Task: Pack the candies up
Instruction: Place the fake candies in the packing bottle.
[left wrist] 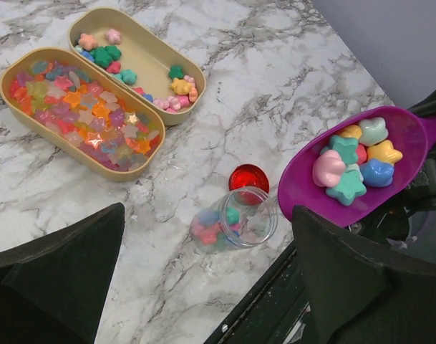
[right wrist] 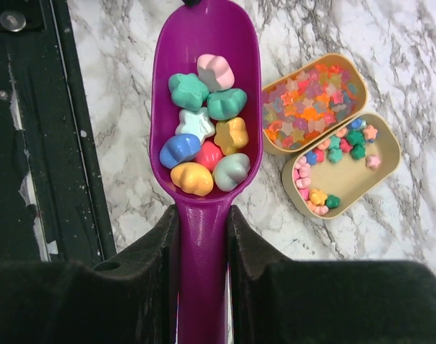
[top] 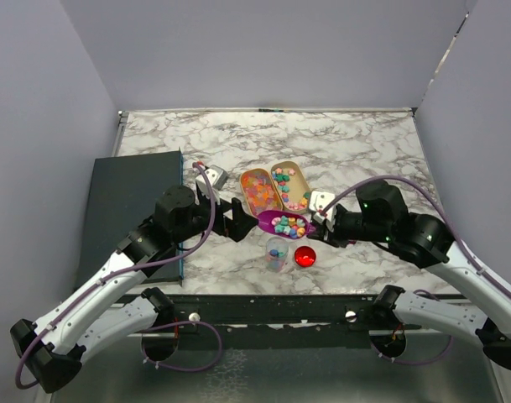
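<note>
High rear camera looks down; both close wrist views share the purple scoop (left wrist: 303, 192).

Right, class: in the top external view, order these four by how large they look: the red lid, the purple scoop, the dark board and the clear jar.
1. Dark board
2. Purple scoop
3. Clear jar
4. Red lid
The jar looks clearly larger than the lid.

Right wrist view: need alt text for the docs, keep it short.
The right gripper is shut on the handle of a purple scoop loaded with pastel candies, above a marble table. To its right sit a full tan tray of small translucent sweets and a sparse tan tray with candies along its edges.
</note>
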Robot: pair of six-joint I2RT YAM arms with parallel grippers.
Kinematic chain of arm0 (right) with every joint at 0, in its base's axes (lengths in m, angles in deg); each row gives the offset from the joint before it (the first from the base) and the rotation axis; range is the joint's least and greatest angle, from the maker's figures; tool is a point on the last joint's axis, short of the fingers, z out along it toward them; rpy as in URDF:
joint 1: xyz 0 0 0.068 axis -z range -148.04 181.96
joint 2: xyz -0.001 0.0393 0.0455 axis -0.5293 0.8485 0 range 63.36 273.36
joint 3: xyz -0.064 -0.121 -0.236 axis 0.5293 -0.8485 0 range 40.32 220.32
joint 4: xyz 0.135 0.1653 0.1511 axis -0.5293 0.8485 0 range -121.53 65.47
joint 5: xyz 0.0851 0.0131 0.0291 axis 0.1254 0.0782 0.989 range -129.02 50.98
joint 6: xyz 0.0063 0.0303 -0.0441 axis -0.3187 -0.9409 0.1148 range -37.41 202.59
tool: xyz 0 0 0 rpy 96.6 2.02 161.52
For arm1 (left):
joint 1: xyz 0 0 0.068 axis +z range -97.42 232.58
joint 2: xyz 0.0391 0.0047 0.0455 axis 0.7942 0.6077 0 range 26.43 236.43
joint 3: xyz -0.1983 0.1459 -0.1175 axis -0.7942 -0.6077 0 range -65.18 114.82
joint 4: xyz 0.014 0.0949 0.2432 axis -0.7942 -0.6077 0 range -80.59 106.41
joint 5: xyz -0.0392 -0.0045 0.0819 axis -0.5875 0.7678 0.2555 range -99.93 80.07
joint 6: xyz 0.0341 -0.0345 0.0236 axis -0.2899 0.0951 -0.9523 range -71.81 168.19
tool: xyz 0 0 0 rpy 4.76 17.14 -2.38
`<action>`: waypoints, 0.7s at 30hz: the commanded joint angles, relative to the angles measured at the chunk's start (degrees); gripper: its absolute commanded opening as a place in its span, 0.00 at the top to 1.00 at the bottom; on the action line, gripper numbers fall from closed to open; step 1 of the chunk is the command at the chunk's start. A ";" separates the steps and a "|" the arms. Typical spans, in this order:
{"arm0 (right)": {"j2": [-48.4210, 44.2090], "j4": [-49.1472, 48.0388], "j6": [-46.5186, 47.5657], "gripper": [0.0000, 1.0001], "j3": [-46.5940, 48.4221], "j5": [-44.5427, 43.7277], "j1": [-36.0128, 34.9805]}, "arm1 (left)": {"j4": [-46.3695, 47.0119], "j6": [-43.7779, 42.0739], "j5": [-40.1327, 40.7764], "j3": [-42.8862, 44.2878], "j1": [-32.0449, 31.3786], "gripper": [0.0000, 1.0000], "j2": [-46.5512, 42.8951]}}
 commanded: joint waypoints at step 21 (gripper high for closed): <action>2.80 10.85 4.27 0.99 3.75 -0.88 -0.25 | -1.82 -1.36 3.79 -0.59 -0.11 0.01 -5.51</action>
